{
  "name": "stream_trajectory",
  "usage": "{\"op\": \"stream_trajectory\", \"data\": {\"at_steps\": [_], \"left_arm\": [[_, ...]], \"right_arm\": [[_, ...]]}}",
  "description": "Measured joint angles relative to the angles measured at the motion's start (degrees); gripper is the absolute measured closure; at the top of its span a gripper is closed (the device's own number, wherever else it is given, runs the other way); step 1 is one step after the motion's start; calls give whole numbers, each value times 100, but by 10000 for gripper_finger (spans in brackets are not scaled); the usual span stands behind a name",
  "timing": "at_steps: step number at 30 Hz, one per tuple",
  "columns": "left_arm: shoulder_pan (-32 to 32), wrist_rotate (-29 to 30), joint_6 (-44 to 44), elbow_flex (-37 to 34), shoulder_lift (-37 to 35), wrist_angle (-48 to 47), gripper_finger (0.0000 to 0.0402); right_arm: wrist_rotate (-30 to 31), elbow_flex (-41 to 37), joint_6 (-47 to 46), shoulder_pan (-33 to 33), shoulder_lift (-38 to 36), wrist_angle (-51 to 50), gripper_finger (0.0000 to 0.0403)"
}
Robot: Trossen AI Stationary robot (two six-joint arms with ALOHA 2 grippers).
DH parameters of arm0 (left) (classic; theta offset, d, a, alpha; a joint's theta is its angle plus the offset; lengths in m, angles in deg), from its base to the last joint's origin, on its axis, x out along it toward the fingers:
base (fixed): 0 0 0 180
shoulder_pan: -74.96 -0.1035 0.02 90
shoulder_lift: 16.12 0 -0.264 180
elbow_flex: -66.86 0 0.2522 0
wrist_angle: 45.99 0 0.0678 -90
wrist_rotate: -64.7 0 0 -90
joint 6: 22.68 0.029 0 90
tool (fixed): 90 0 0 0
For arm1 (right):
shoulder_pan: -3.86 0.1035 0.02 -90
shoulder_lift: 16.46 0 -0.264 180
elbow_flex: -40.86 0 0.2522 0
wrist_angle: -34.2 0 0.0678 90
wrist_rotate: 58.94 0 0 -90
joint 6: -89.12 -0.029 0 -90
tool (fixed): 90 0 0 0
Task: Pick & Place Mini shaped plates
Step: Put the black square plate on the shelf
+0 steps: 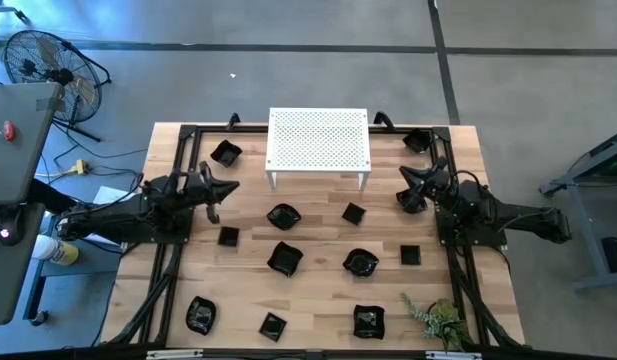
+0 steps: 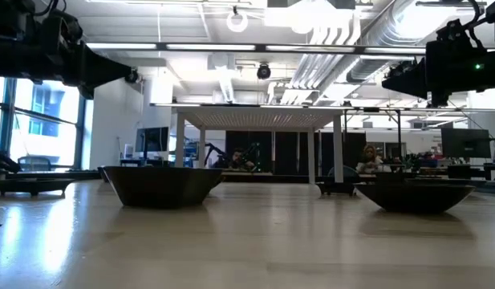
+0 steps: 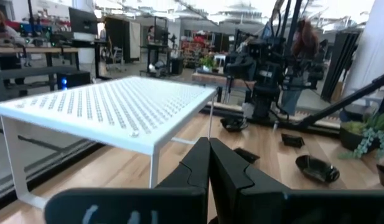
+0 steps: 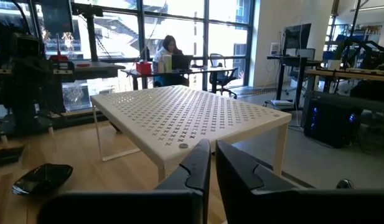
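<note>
About a dozen small glossy black mini shaped plates lie flat and scattered on the wooden table, such as a wavy one (image 1: 283, 215), a square one (image 1: 353, 212) and a round one (image 1: 360, 263). My left gripper (image 1: 228, 188) hovers shut left of the white perforated stand (image 1: 319, 140) and holds nothing; its wrist view shows its tips (image 3: 209, 149) closed together. My right gripper (image 1: 403, 185) hovers right of the stand, empty, with its fingers (image 4: 213, 152) shut to a sliver. In the low view two plates (image 2: 163, 185) (image 2: 415, 195) rest on their bases.
The white stand stands on four legs at the table's far middle. A black frame (image 1: 183, 160) runs along the table's sides. A green plant sprig (image 1: 438, 318) lies near the right near corner. A fan (image 1: 48, 60) stands off the table. People sit in the room beyond.
</note>
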Motion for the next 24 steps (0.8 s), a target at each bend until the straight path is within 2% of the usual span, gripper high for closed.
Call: {"op": "stream_trajectory", "data": {"at_steps": [6, 9, 13, 15, 18, 21, 24], "left_arm": [[0, 0, -212, 7, 0, -244, 401], [0, 14, -271, 33, 52, -616, 401], [0, 430, -438, 35, 261, -457, 401], [0, 752, -794, 23, 388, 5, 401], [0, 1010, -1165, 28, 454, 590, 401], [0, 979, -1155, 34, 479, 641, 401], [0, 973, -1033, 34, 496, 647, 401]], "right_arm": [[-976, 22, -92, 1, 34, 1507, 384], [-720, 370, -615, 20, 170, 1299, 396], [242, 1113, -1488, 169, 741, 309, 401], [418, 1712, -1912, 276, 1189, -331, 401], [301, 2722, -2517, 456, 2058, -1682, 402], [4, 3597, -3385, 682, 3100, -3005, 402], [-342, 4071, -4195, 944, 4072, -3679, 402]]}}
